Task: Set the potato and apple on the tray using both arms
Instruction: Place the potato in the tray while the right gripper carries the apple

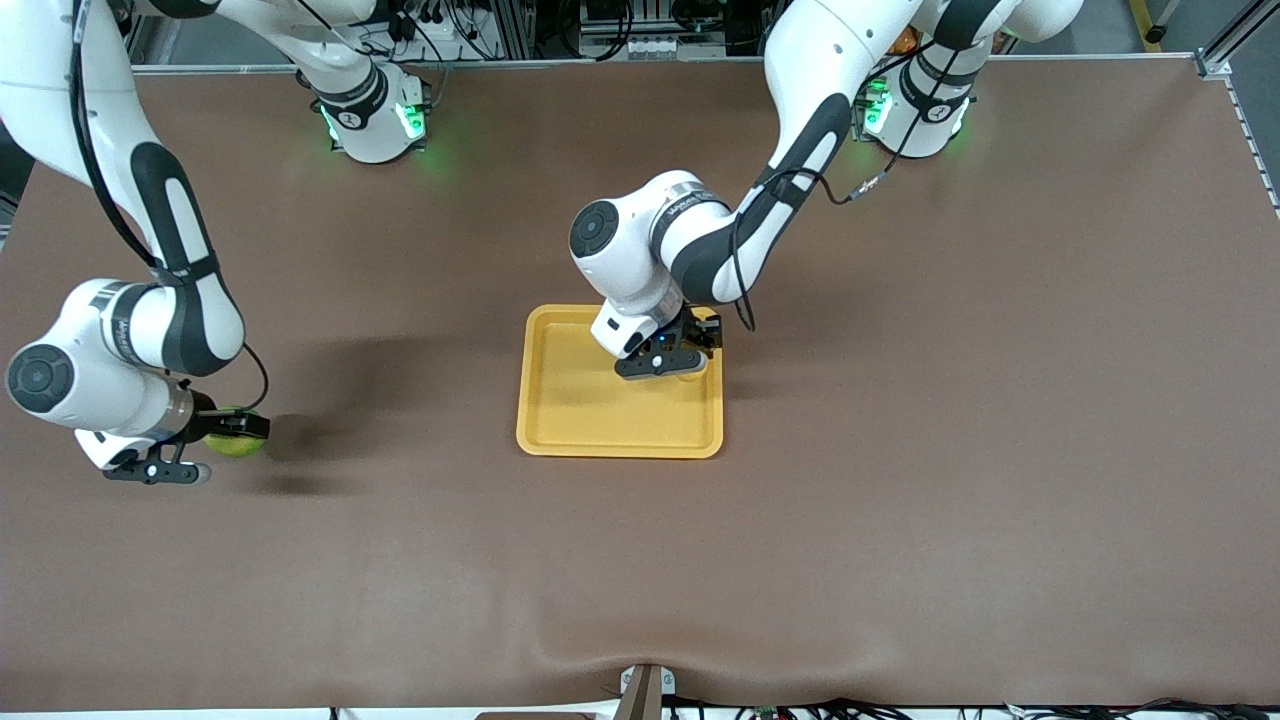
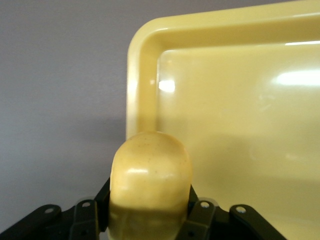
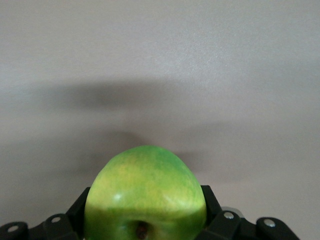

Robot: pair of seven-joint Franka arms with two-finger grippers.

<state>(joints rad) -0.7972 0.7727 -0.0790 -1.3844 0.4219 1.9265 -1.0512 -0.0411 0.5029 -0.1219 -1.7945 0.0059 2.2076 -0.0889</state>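
The yellow tray (image 1: 600,420) lies in the middle of the table. My left gripper (image 1: 697,345) is over the tray's corner that is farther from the front camera, toward the left arm's end. It is shut on the potato (image 2: 150,185), a smooth yellow-orange lump that hangs over the tray. In the front view the hand hides most of the potato. My right gripper (image 1: 236,432) is over the table toward the right arm's end, well apart from the tray. It is shut on the green apple (image 1: 232,446), whose stem dimple shows in the right wrist view (image 3: 145,195).
Brown table cloth (image 1: 900,500) all around the tray. The arms' bases (image 1: 375,115) stand along the table's edge farthest from the front camera. A small bracket (image 1: 645,690) sits at the nearest edge.
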